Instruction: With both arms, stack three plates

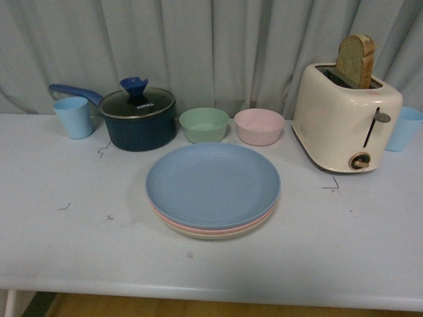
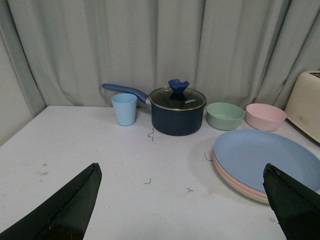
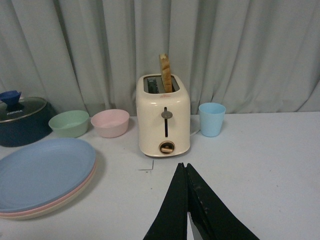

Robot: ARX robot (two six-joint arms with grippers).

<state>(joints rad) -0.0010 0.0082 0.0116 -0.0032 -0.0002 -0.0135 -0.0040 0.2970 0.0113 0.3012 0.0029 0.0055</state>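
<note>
Three plates lie stacked in the middle of the table. The light blue plate (image 1: 213, 183) is on top, the pink plate (image 1: 218, 229) under it, the beige plate (image 1: 215, 235) at the bottom. The stack also shows in the left wrist view (image 2: 265, 162) and the right wrist view (image 3: 42, 172). My left gripper (image 2: 182, 172) is open and empty, to the left of the stack and above the table. My right gripper (image 3: 183, 166) is shut and empty, to the right of the stack and in front of the toaster. Neither arm shows in the front view.
Along the back stand a light blue cup (image 1: 74, 117), a dark blue lidded pot (image 1: 137, 119), a mint bowl (image 1: 204, 124), a pink bowl (image 1: 259, 126), a cream toaster (image 1: 345, 117) with a bread slice (image 1: 356, 61), and another blue cup (image 1: 404, 128). A grey curtain hangs behind.
</note>
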